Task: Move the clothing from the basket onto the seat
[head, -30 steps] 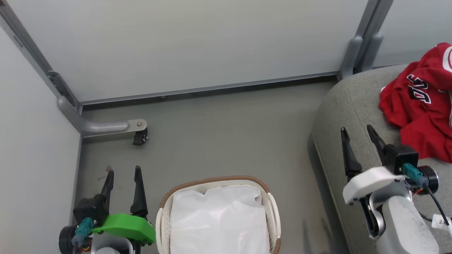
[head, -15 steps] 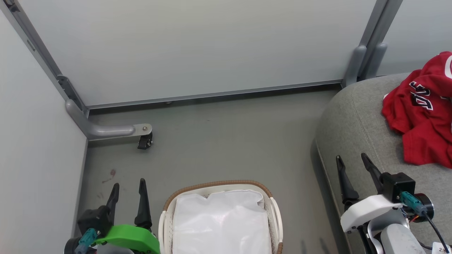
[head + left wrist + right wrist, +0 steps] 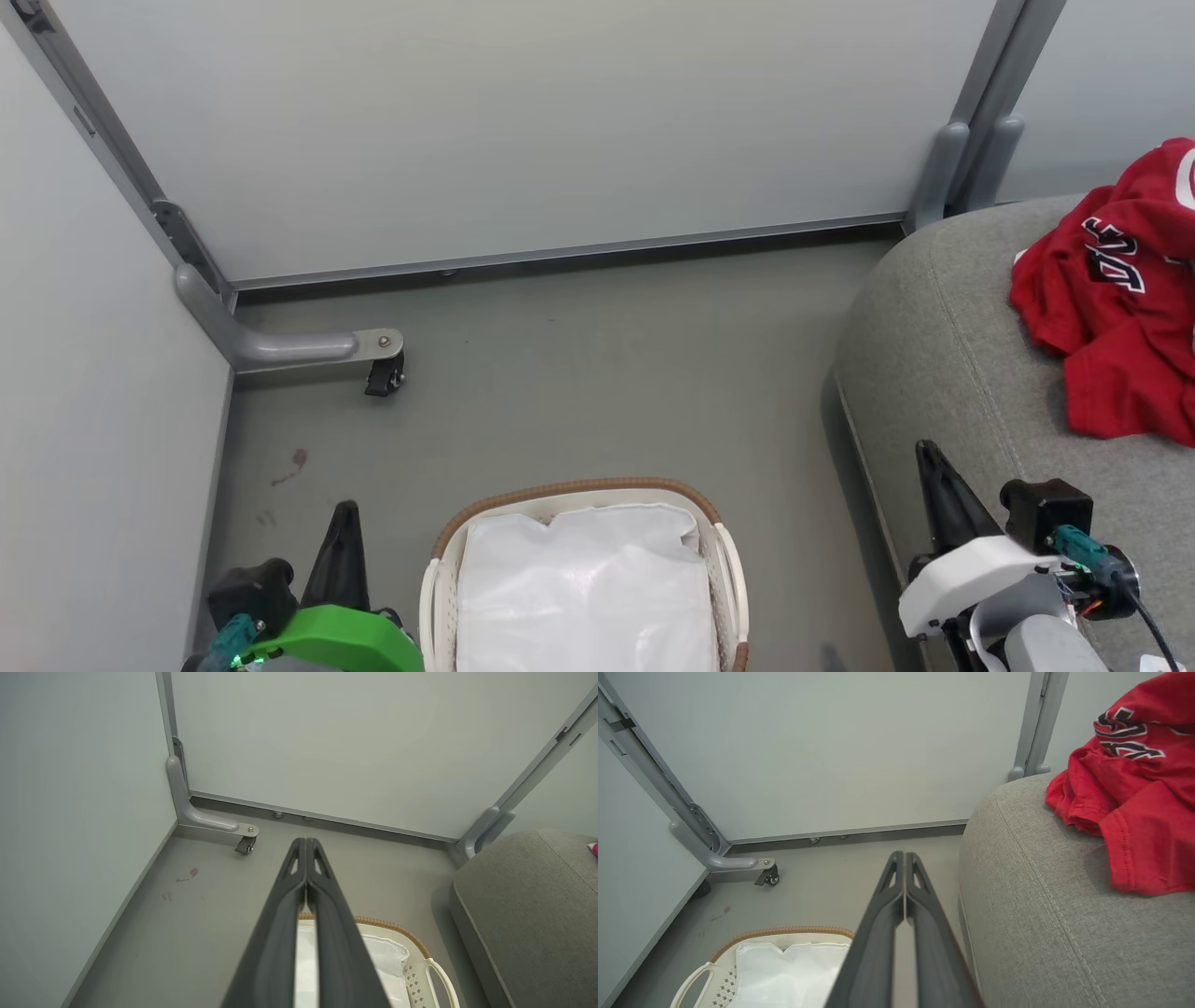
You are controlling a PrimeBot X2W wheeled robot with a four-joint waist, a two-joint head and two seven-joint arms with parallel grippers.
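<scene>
Dark-fingered left gripper [image 3: 344, 521] and right gripper [image 3: 932, 462] rest closed, flanking the basket [image 3: 579, 487].

Head view downward, wrists forward, basket [image 3: 579, 487] shared

Clothing [image 3: 1120, 373] bright red, with black lettering edged in white. Seat [image 3: 934, 355] mid grey, fine woven texture. Basket [image 3: 727, 574] white with brown braided rim, liner [image 3: 583, 597] plain white; floor [image 3: 597, 373] dull grey.
</scene>
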